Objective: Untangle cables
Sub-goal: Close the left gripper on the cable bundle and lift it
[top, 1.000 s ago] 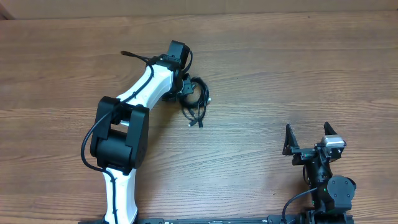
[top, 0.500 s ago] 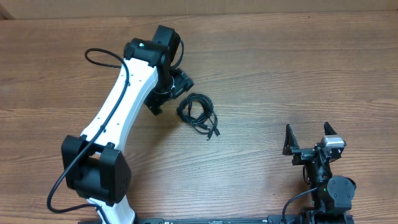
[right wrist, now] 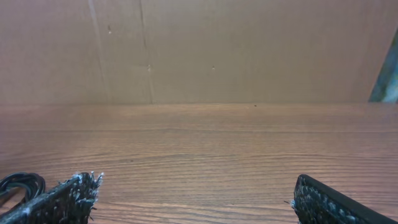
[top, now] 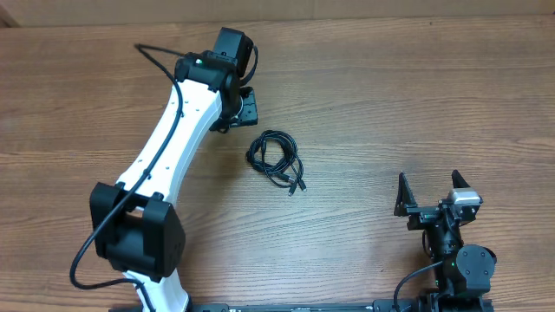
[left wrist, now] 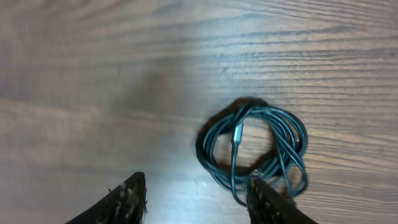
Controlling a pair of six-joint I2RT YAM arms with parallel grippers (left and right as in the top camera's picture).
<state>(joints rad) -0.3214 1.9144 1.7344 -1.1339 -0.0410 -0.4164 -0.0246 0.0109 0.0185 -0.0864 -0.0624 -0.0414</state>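
The cables [top: 277, 159] lie as a small coiled black bundle on the wooden table, with a plug tip sticking out at its lower right. In the left wrist view the bundle [left wrist: 255, 149] sits just ahead of the right fingertip. My left gripper [top: 245, 107] is open and empty, above and to the upper left of the bundle, apart from it; it also shows in the left wrist view [left wrist: 196, 199]. My right gripper [top: 427, 192] is open and empty at the table's front right, far from the cables; it also shows in the right wrist view [right wrist: 193, 199].
The wooden table [top: 390, 95] stretches to the right of the bundle. A cardboard wall [right wrist: 199, 50] stands behind the table's far edge. The left arm's white body [top: 165, 165] reaches across the left half of the table.
The left gripper opened, and the bundle shifted down and right on the table. The left arm then rose and swung back toward the far edge. The right arm stayed still.
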